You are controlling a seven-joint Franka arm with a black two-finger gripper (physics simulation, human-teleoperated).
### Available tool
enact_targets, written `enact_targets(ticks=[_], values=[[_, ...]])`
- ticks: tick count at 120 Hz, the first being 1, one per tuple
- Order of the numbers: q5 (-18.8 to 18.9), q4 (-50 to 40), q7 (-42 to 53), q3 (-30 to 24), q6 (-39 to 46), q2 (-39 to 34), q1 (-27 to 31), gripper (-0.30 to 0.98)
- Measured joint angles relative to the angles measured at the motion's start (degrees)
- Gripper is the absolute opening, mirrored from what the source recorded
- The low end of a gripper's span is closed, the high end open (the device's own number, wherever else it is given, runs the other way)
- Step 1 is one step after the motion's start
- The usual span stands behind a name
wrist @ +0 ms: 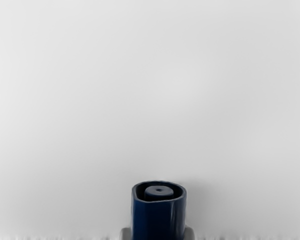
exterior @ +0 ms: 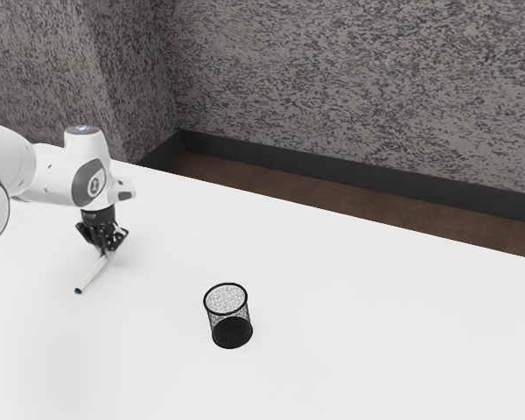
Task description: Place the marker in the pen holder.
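Note:
In the exterior view my gripper [exterior: 107,249] is low over the table at the left, shut on the white marker [exterior: 93,272] near one end. The marker slants out from the fingertips toward that view's lower left and ends in a dark blue tip. In the wrist view the marker's dark blue end [wrist: 158,220], with a hollow rim, rises from the lower edge. The black mesh pen holder [exterior: 232,332] stands upright and apart from the gripper, toward the exterior view's right.
The white table [exterior: 359,324] extends around the pen holder. Beyond its far edge lie a brown floor [exterior: 332,198] and a grey textured wall [exterior: 359,79] with a dark baseboard.

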Motion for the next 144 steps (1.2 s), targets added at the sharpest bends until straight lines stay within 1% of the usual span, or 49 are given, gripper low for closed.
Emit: enact_targets(ticks=[5,11,22,33,43,53,71,81,95,120,144], values=[[0.13,-0.34,-0.16,-0.07,-0.03,-1.43,-0.06,-0.07],[0.29,-1.51,-0.37,-0.44,-0.39,-4.91,-0.48,-0.08],[0.52,-4.86,-0.81,-4.91,-1.58,-14.31,-1.25,-0.09],[0.29,-5.95,-1.21,-6.90,-3.39,-20.71,-6.24,-0.10],[-0.82,-6.10,-1.50,-7.46,-4.68,-23.21,-10.83,-0.10],[-3.00,-5.60,-1.68,-9.11,-5.54,-24.01,-13.36,-0.10],[-6.40,-5.16,-1.83,-13.19,-6.42,-24.77,-14.34,-0.10],[-7.79,-4.58,-1.86,-13.79,-6.67,-23.61,-15.36,-0.10],[-9.53,-3.95,-1.95,-13.87,-6.67,-21.93,-18.45,-0.10],[-10.53,-4.11,-2.25,-13.78,-4.08,-18.20,-20.05,-0.10],[-10.64,-8.66,-2.76,-13.77,-0.82,-18.66,-19.77,-0.10]])
